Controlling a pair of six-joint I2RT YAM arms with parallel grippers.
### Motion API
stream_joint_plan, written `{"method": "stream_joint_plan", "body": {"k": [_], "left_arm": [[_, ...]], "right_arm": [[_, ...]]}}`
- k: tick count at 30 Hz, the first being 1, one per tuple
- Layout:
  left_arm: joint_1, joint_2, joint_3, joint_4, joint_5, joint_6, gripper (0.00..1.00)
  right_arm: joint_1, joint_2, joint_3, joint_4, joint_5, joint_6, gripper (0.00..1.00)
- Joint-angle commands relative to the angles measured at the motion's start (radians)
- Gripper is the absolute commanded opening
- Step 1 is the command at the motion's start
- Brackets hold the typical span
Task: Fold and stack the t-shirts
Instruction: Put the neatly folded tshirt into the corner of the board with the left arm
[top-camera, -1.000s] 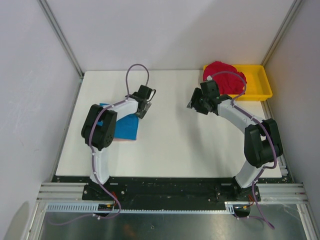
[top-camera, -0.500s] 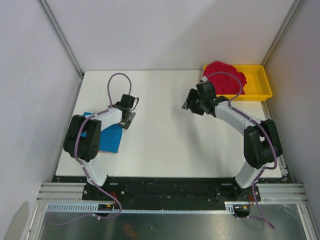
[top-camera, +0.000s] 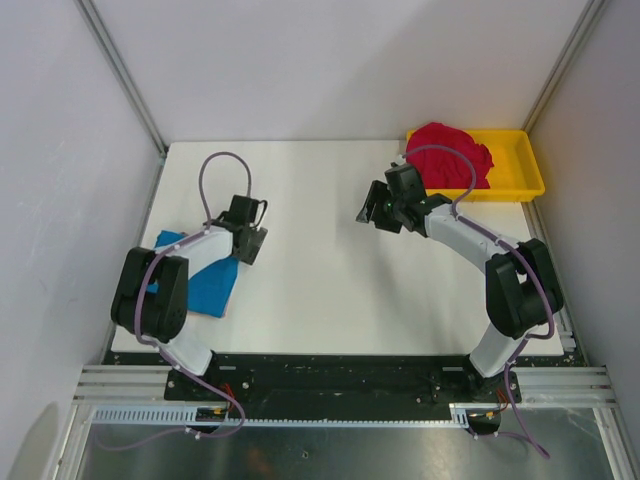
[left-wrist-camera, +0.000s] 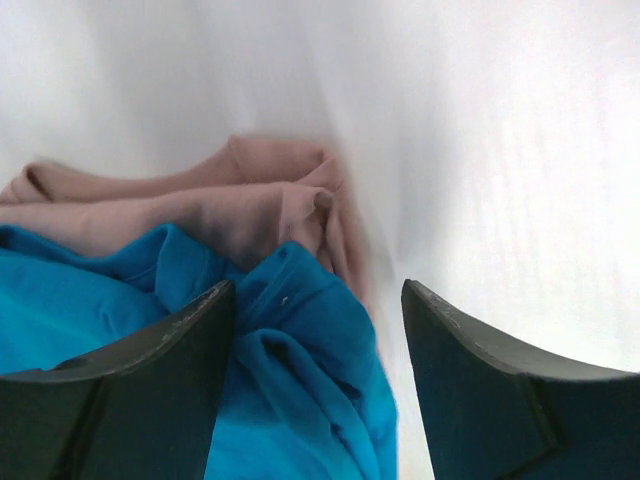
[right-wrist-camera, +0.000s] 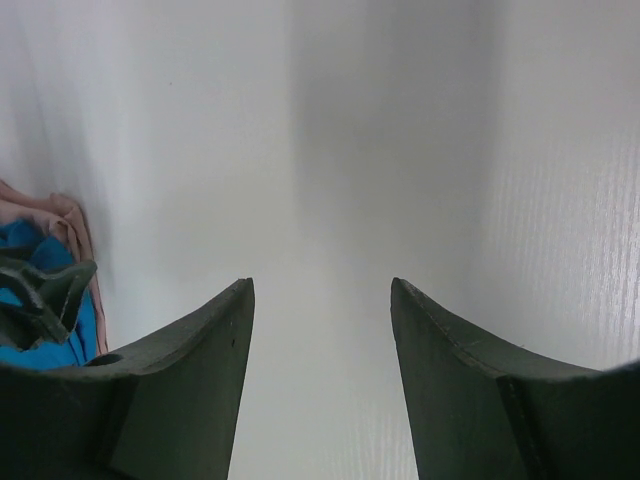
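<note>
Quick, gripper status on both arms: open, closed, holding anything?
Left gripper: open, holding nothing, over the blue shirt.
Right gripper: open, holding nothing, above the table.

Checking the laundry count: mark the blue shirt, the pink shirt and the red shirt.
blue shirt (top-camera: 210, 290): top view, middle of the cloth.
pink shirt (left-wrist-camera: 200, 215): left wrist view, upper fold.
red shirt (top-camera: 445, 135): top view, heap's middle.

White table (top-camera: 330, 300) boxed by pale walls (top-camera: 330, 60) on three sides; aluminium posts (top-camera: 120, 72) in far corners, metal rail (top-camera: 340, 423) along near edge.
</note>
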Motion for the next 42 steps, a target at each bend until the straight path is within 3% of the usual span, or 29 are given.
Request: {"method": "stream_joint_plan", "body": {"k": [1,5,10,16,26,33,42], "left_arm": [[-0.002,-0.142,0.033,0.126,0.227,-0.059,0.73],[-0.002,-0.217,0.039,0.165,0.284,-0.116,0.75],[0.002,-0.347,-0.001,0.137,0.122,-0.269,0.75],[0.003,-0.441,-0.031,-0.021,0.074,-0.497,0.56],[0.045,-0.339,-0.075,-0.109,-0.041,-0.704,0.37],[0.102,-0.196,-0.03,-0.045,-0.041,-0.71,0.37],[0.121,-0.089,0.042,0.066,0.1,-0.633,0.4]], "right_arm": [[-0.003,-0.021,0.0,0.019,0.012,-0.006,0.61],[-0.011,-0.03,0.001,0.017,0.016,-0.005,0.61],[-0.01,-0.028,0.0,0.015,0.018,-0.002,0.61],[0.001,-0.025,0.001,0.019,0.019,0.003,0.61],[0.011,-0.025,0.0,-0.002,0.032,0.0,0.61],[0.012,-0.022,-0.001,-0.011,0.04,-0.004,0.61],[0.009,-0.041,-0.013,-0.019,0.057,-0.008,0.61]]}}
